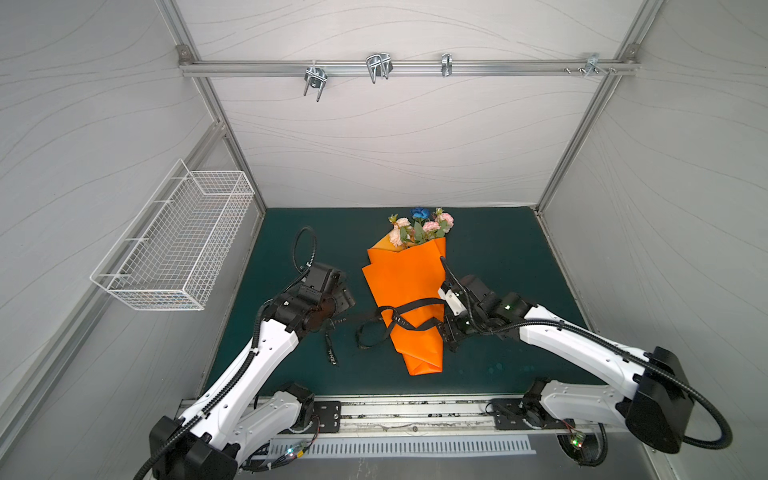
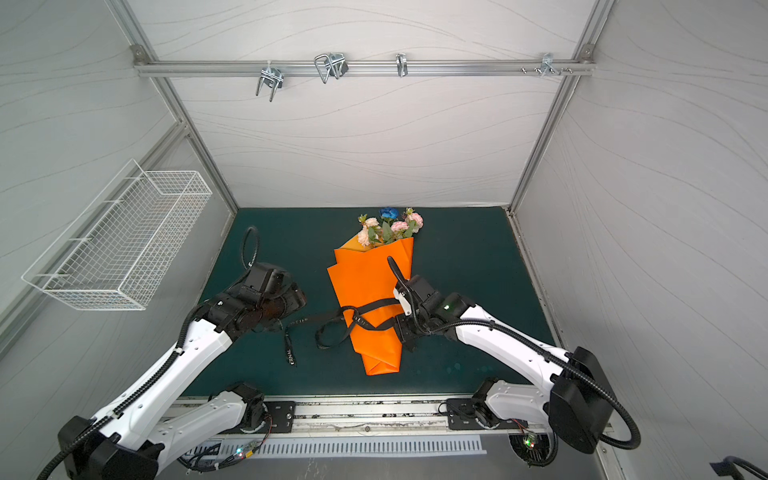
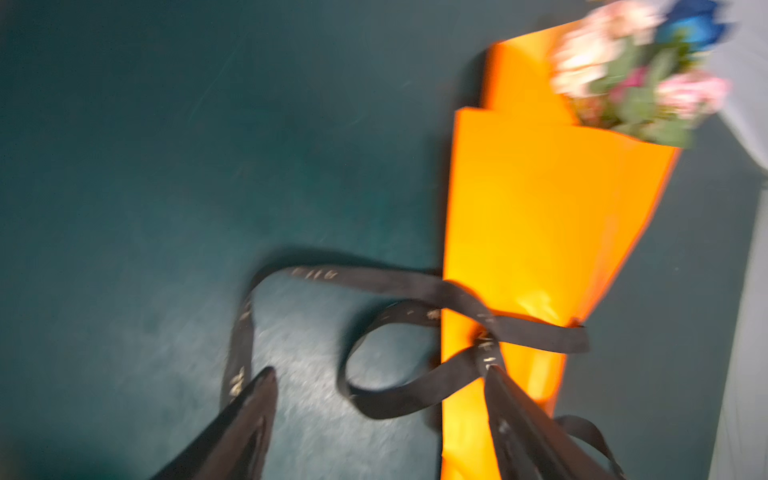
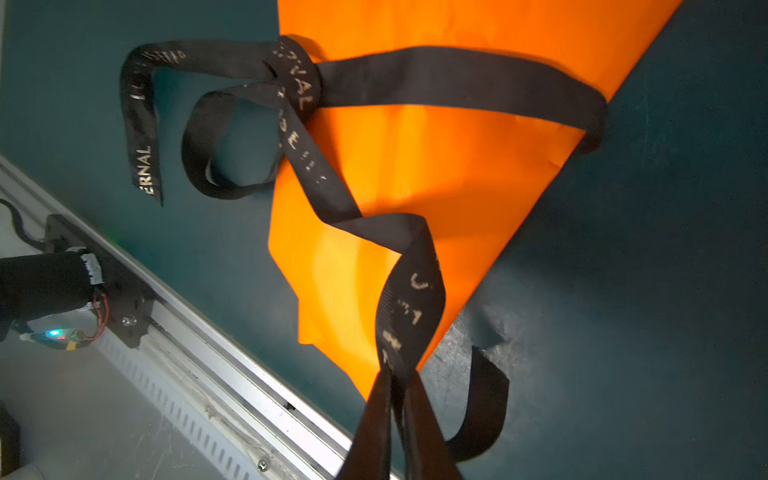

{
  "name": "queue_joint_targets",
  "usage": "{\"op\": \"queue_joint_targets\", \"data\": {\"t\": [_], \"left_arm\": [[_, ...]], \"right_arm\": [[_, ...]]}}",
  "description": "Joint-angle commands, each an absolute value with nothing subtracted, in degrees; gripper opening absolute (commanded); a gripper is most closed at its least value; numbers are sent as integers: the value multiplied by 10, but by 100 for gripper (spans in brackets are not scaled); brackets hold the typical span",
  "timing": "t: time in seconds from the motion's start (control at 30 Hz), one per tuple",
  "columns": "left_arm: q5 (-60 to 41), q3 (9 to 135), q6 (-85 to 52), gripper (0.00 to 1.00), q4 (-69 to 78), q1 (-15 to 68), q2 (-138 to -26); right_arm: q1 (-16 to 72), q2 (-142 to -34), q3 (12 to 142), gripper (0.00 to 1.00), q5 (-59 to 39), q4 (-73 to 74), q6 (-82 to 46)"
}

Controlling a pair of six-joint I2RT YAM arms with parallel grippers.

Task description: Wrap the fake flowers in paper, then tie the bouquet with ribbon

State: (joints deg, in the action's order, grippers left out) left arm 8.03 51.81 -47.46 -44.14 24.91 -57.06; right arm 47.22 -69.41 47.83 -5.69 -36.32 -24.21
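Left gripper (image 3: 380,370): black fingers spread wide, holding nothing.
Right gripper (image 4: 397,376): black fingers pinched tight on black lettered ribbon (image 4: 415,79).

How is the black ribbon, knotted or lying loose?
Knotted, loosely: the ribbon circles the orange wrapping and crosses in a knot with one loop beside it.

The bouquet of fake flowers (image 1: 430,226) is peach, pink, one blue, with green leaves. The folded paper wrap (image 1: 399,282) is plain orange; the woven ribbon (image 4: 457,79) is black with pale lettering.

Bouquet (image 1: 419,228) in wrapping paper (image 1: 405,282) on mat (image 1: 498,257); ribbon (image 4: 457,77) around it.
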Motion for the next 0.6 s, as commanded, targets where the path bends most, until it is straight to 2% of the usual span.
{"op": "queue_joint_targets", "data": {"t": [0.0,0.13,0.27,0.4,0.57], "left_arm": [[64,548,-396,74,-334,272,-621],[-50,584,-253,71,-216,308,-730],[-128,639,-147,64,-189,314,-852],[-192,695,-33,51,-239,318,-934],[-203,730,71,51,-307,329,-987]], "right_arm": [[456,-717,473,11,-26,-400,-232],[438,-732,472,13,-27,-412,-227],[432,-734,470,30,-35,-416,-232],[428,-707,462,38,-22,-438,-255],[423,-670,433,41,-31,-458,-314]]}}
